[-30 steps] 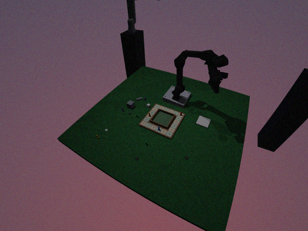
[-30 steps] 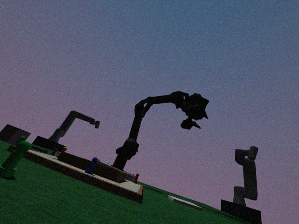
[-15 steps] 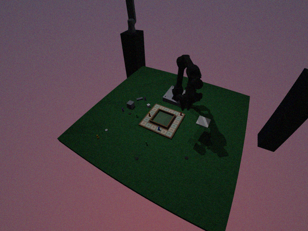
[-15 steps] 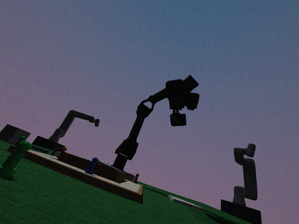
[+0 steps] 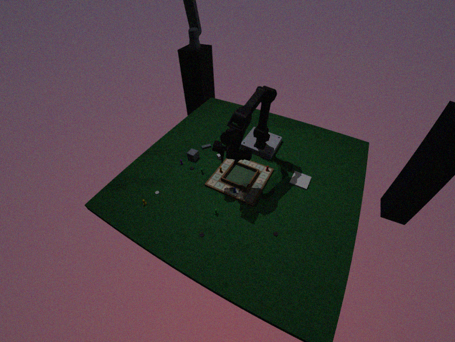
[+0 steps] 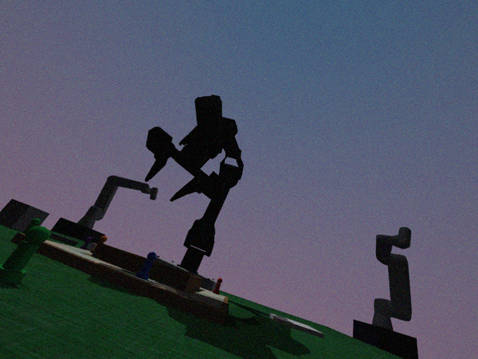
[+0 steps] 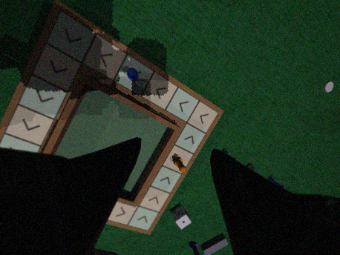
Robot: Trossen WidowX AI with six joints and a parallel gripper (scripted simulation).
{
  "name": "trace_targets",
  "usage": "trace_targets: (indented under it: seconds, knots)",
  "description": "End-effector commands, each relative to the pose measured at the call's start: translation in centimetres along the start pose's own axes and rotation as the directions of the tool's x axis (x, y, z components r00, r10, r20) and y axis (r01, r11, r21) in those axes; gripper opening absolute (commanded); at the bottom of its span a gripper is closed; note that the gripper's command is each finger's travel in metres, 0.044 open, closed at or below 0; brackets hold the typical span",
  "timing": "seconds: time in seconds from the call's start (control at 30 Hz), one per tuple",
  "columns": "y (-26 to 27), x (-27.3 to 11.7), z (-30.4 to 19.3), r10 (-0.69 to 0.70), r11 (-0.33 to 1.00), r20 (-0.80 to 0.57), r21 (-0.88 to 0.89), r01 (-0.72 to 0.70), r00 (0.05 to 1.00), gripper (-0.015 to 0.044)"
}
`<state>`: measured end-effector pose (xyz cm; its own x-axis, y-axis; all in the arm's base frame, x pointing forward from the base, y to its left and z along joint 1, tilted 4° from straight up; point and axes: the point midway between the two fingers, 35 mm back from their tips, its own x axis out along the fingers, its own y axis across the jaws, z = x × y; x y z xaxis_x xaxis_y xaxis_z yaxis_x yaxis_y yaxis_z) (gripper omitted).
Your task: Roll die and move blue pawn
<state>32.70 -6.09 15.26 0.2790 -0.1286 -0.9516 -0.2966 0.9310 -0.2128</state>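
Note:
My gripper point(image 6: 159, 190) point(image 7: 176, 148) is open and empty, high above the board point(image 5: 213, 181) point(image 7: 148, 199). The white die point(image 5: 218, 156) point(image 7: 183, 222) lies on the green surface outside the board, near its corner. One pip shows on its bright face in the wrist view. The square tray point(image 5: 241, 175) point(image 6: 122, 260) point(image 7: 111, 126) in the board's middle looks empty where visible; a finger hides part of it in the wrist view. The blue pawn point(image 5: 234, 190) point(image 6: 147, 266) point(image 7: 132, 74) stands on a track square, partly in the arm's shadow.
An orange pawn point(image 5: 221, 170) point(image 7: 180, 164) and a red pawn point(image 5: 267, 168) point(image 6: 217, 285) stand on the track. A grey box point(image 5: 193, 154) and a grey bar point(image 5: 206, 146) point(image 7: 215, 244) lie beyond the die. A white slab point(image 5: 301, 180) point(image 6: 297, 325) and a green pawn point(image 5: 216, 212) are off the board.

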Motion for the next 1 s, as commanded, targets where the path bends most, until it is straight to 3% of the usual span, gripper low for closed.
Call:
trace_targets:
  seconds: [0.0, 0.17, 0.37, 0.97]
  knots:
    - [-3.6, 3.2, -5.3, 0.052, 0.971, -0.095, 0.239, -0.028, 0.994, 0.0275]
    - [-6.5, 5.7, -12.0, 0.126, 0.862, -0.159, 0.505, -0.029, 0.979, 0.0275]
    - [-7.0, 7.6, -20.2, 0.233, 0.637, -0.177, 0.771, -0.013, 0.956, 0.0275]
    - [-6.0, 9.0, -21.3, 0.245, 0.606, -0.174, 0.796, -0.01, 0.954, 0.0275]
